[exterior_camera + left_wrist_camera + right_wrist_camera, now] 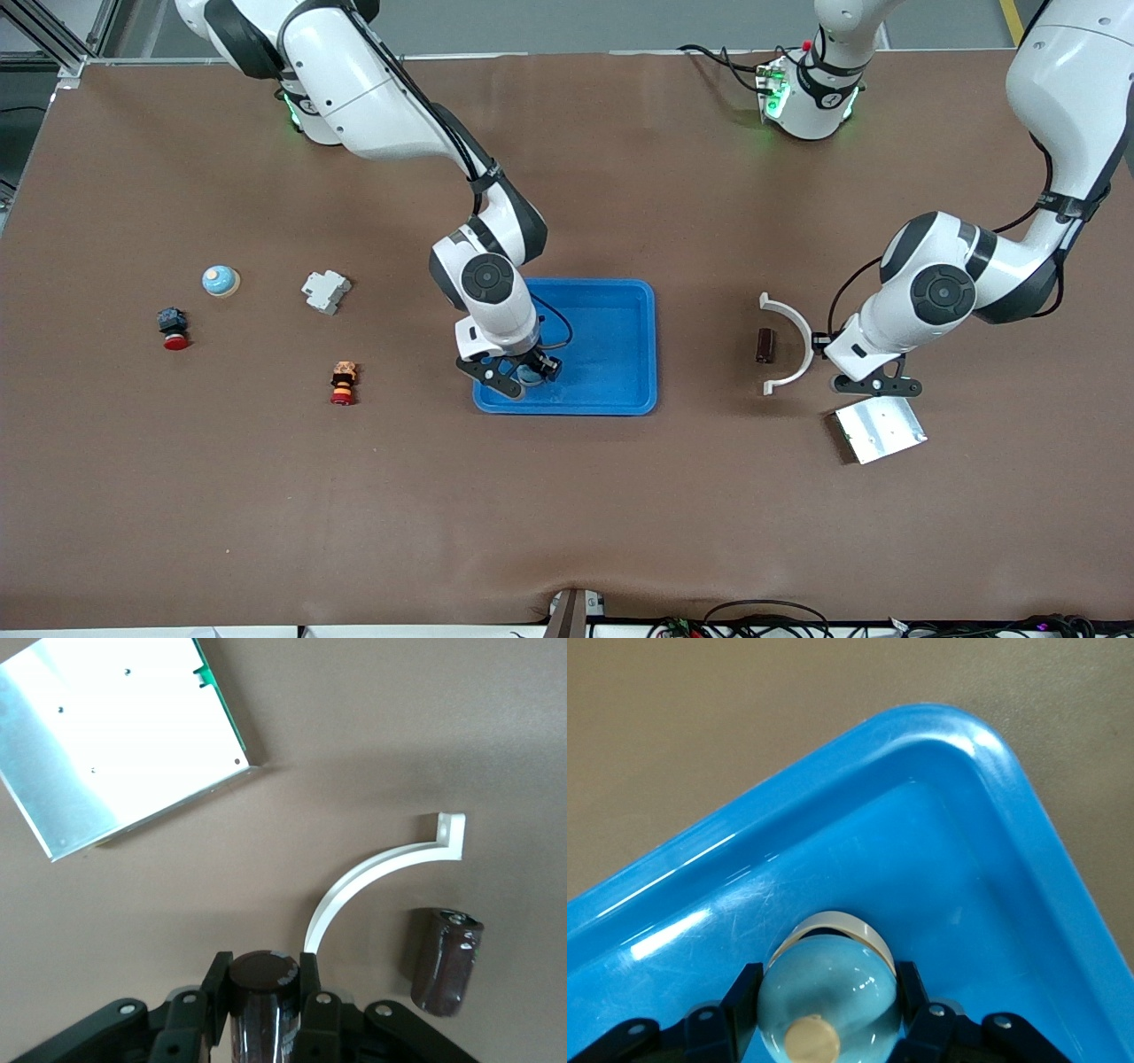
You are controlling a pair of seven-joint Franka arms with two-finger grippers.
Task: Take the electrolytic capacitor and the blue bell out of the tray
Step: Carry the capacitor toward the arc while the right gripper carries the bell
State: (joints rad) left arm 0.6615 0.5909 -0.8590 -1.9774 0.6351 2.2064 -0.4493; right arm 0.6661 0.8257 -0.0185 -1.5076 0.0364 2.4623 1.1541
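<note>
White glossy arms, black joints, black claws (silver screws), green base lights.

The front view looks steeply down from high across the worktop [567, 532], facing both arm bases along its top edge and taking in the whole surface. The left wrist view looks straight down, close, at the metal plate [115, 735] and curved white bracket [372, 877], both also in the front view. The right wrist view sits closest, over a corner of the blue tray [921, 780].
</note>
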